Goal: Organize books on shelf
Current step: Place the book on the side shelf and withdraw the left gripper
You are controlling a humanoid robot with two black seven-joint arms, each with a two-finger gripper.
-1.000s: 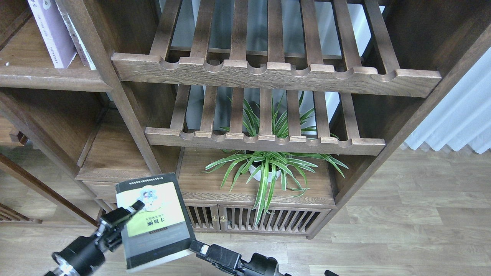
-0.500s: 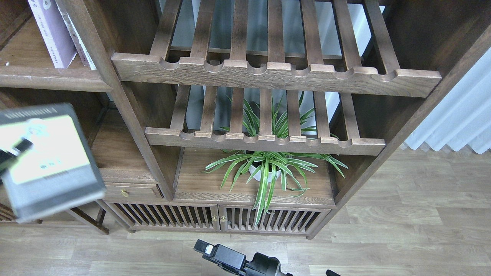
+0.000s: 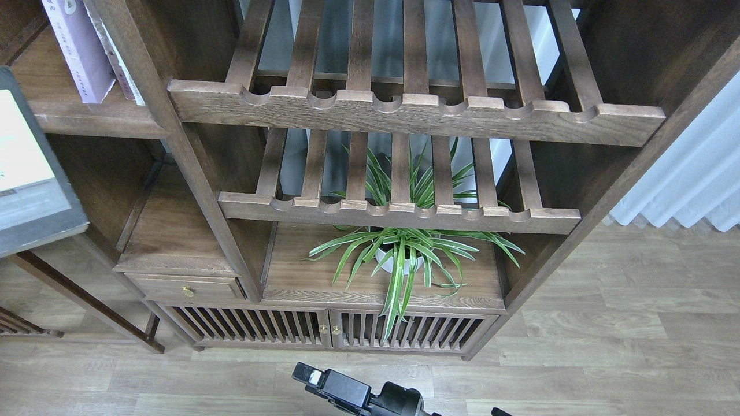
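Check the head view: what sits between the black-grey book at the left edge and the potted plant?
In the head view, between the black-grey book and the potted plant stand an open cubby with a small drawer below it, then the bookcase's slanted upright post.

I count two slatted brown wooden racks (image 3: 399, 110) with scalloped rails, one green spider plant in a white pot (image 3: 399, 254), one black-grey paperback with a pale panel (image 3: 29, 167), and one lavender-white paperback (image 3: 78, 49) with more spines beside it.

black-grey book (image 3: 29, 167) at left edge, shelf (image 3: 92, 115)
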